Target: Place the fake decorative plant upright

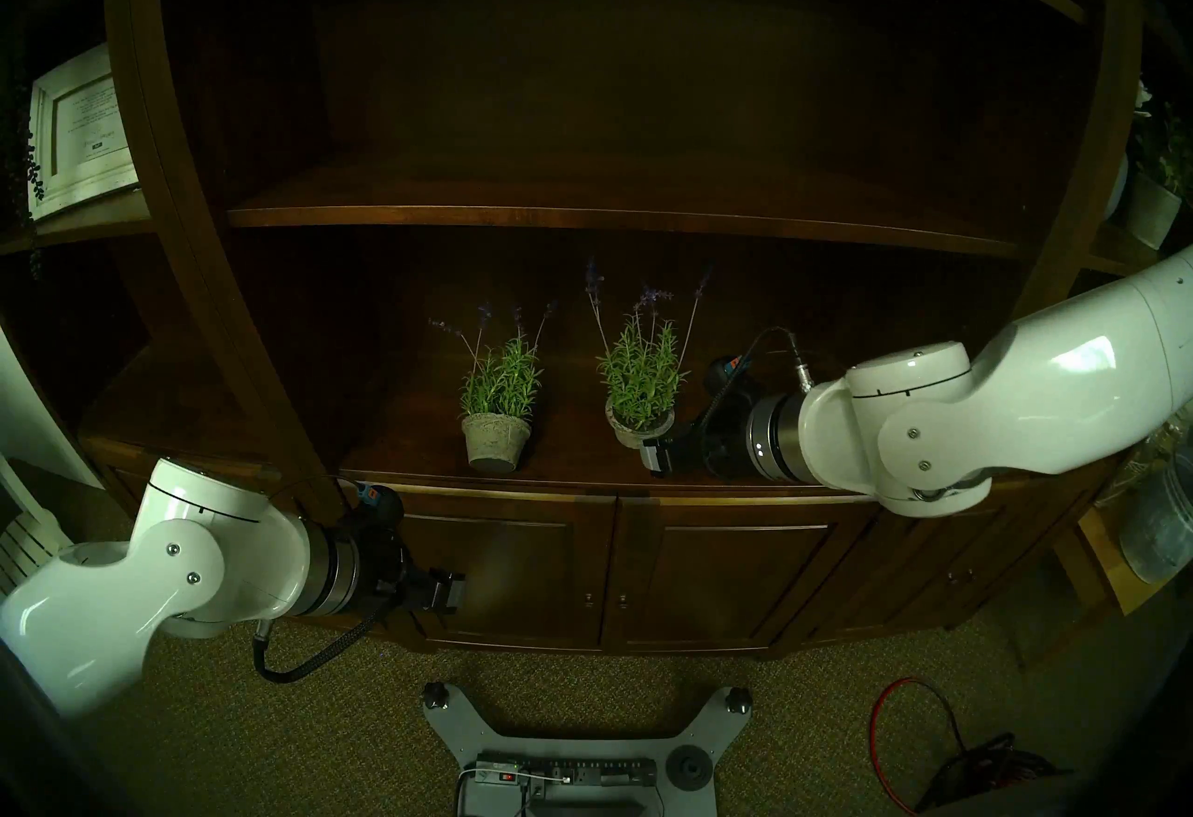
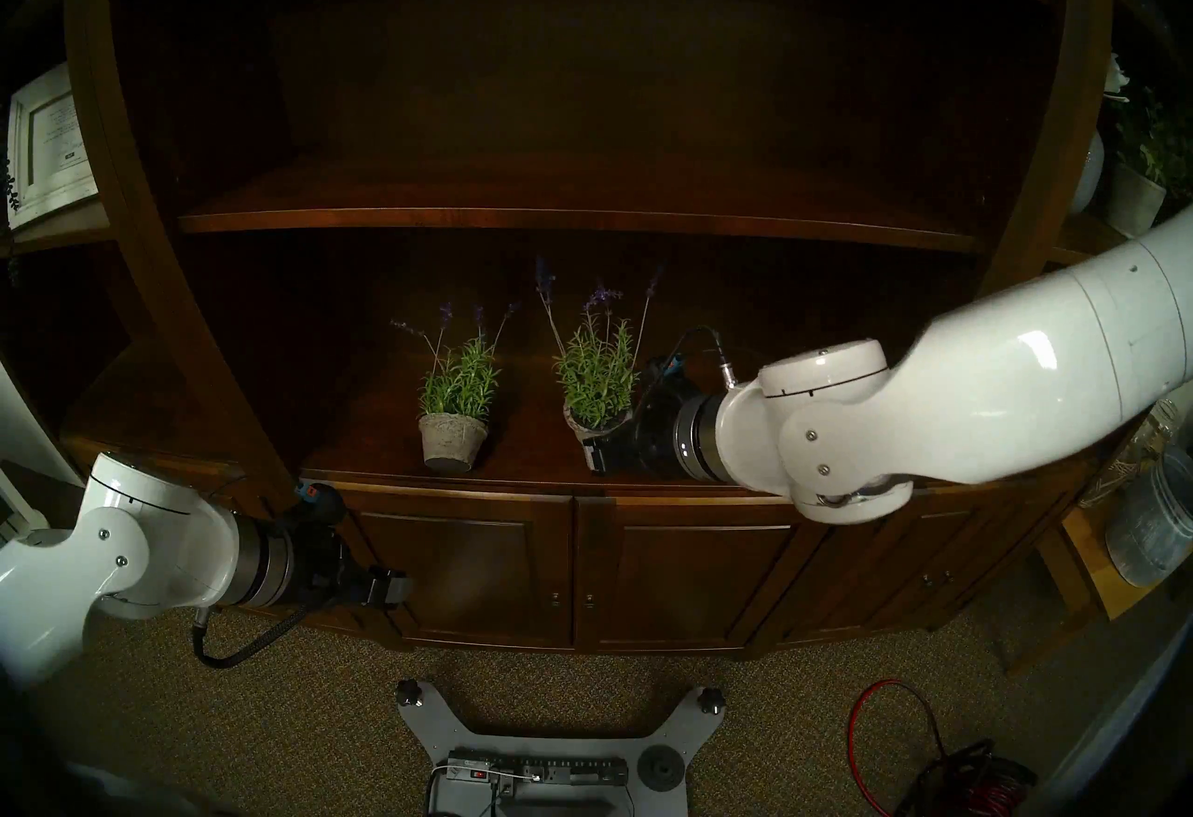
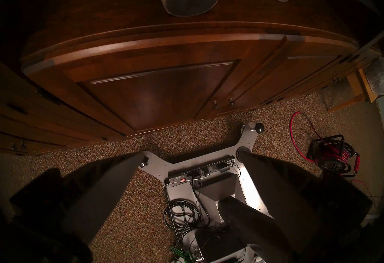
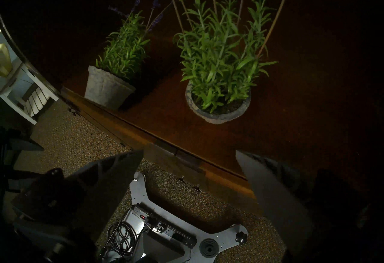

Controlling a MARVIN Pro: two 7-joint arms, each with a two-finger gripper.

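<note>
Left end effector (image 3: 193, 152) spread, empty, low before cabinet doors (image 1: 510, 577). Right end effector (image 4: 189, 151) spread, empty, near upright plant (image 1: 639, 383). Farther left on surface (image 1: 574, 464), tipped plant (image 1: 494, 441), base showing. Judged light; pot rigid, rough; stems floppy. Best gripped across pot wall.

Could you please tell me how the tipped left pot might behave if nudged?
The left pot would probably roll in an arc: it lies tipped, round and tapered, base showing. Its thin flower stems look bendy, likely poor handles.
</note>
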